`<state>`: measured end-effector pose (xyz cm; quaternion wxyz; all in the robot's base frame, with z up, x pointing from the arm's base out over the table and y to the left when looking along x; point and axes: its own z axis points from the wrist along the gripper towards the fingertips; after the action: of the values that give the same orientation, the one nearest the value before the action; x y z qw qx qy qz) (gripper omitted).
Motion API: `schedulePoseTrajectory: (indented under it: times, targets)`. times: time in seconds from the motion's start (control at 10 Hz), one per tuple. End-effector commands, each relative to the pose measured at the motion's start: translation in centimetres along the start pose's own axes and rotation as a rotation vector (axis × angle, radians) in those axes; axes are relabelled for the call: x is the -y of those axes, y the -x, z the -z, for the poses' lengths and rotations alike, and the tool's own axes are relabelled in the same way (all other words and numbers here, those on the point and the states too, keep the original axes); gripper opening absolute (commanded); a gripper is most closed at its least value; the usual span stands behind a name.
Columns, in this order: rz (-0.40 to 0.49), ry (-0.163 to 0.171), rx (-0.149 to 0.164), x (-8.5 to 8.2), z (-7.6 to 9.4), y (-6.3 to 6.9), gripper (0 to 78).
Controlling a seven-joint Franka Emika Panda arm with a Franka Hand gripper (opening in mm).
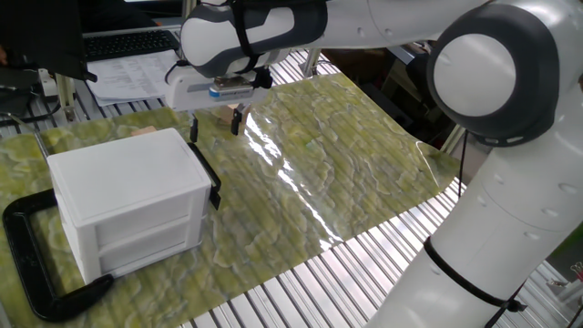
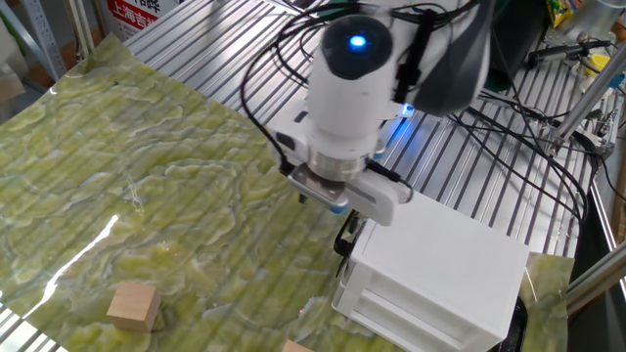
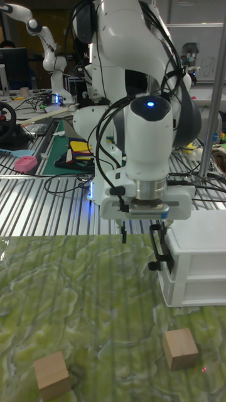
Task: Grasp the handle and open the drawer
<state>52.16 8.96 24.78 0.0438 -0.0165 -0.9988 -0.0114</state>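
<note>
The white cabinet (image 1: 127, 196) stands at the left of the mat, and its upper drawer (image 1: 137, 187) sits flush in it. The slim black handle (image 1: 206, 169) runs across the drawer front, also seen in the other fixed view as handle (image 2: 343, 238) and in the tall view as handle (image 3: 162, 250). My gripper (image 1: 214, 128) hangs open just above and beside the handle's far end, pointing down. In the tall view the gripper (image 3: 139, 237) has one finger (image 3: 123, 237) clear of the handle and the other right next to it. Nothing sits between the fingers.
A large black C-shaped clamp (image 1: 32, 264) wraps the cabinet's left side. Two wooden blocks (image 3: 51, 375) (image 3: 181, 347) lie on the green mat (image 1: 346, 155) behind the cabinet. Cables and metal slats surround the mat.
</note>
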Motion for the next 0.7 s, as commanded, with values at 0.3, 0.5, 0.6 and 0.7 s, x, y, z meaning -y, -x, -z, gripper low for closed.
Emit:
schedulePoseTrajectory:
  times: [0.3,0.5,0.6,0.7]
  targets:
    - [0.019,0.006,-0.024,0.5,-0.7,-0.4,77.4]
    - [0.023,0.005,-0.020,0.4,-2.2,-0.7,77.4]
    - [0.025,0.004,-0.022,0.4,-2.6,-0.9,77.4]
    - [0.025,0.002,-0.025,0.5,-2.7,-1.0,77.4]
